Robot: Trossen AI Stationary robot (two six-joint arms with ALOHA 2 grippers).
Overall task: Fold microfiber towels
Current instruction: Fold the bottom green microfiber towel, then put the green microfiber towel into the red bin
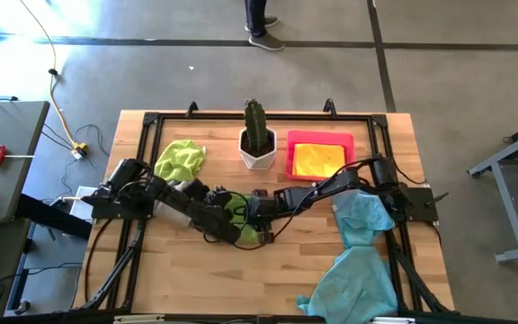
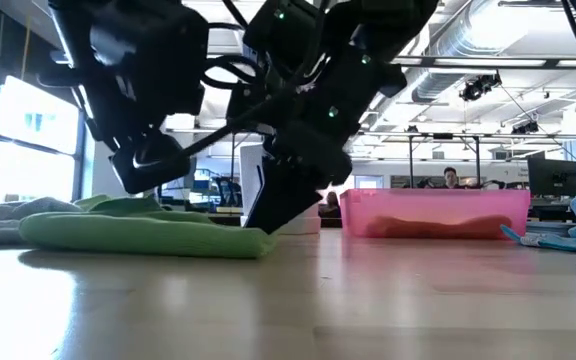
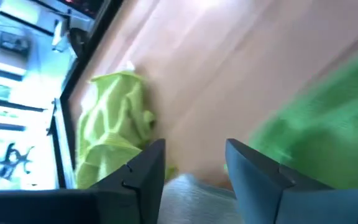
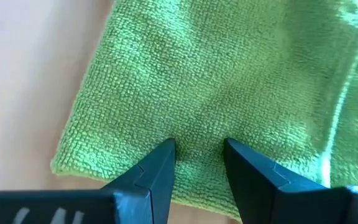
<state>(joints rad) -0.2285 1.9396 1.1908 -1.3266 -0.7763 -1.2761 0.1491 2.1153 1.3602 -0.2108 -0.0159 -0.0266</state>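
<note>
Left claw [image 3: 194, 165]: seen parted in its wrist view, nothing between the fingers; held over the middle of the table [image 1: 196, 270], above the lime green towel [image 1: 241, 220].
Right claw [image 4: 197, 163]: fingers set a little apart, tips pressed down onto the lime green towel near one corner; no fold of cloth is seen pinched between them.
Lime green towel: laid low and flat on the table centre, partly hidden under both arms in the high view; one neat layered edge is shown in the low view.
Second lime towel [image 1: 180, 158]: bunched at the table's left rear, well apart from the claws.
Yellow towel [image 1: 318, 159]: lying in the pink tray [image 1: 320, 137].
Light blue towels [image 1: 358, 261]: heaped on the right side, one trailing to the front edge.
Cactus pot [image 1: 257, 148]: standing between bunched towel and tray.
Handling: the cloth is judged soft, light and limp, with a napped surface that should not slip; it will sag and crease if lifted from the middle.
Where to take hold: a corner or hem edge is judged best, pinched through all layers.
</note>
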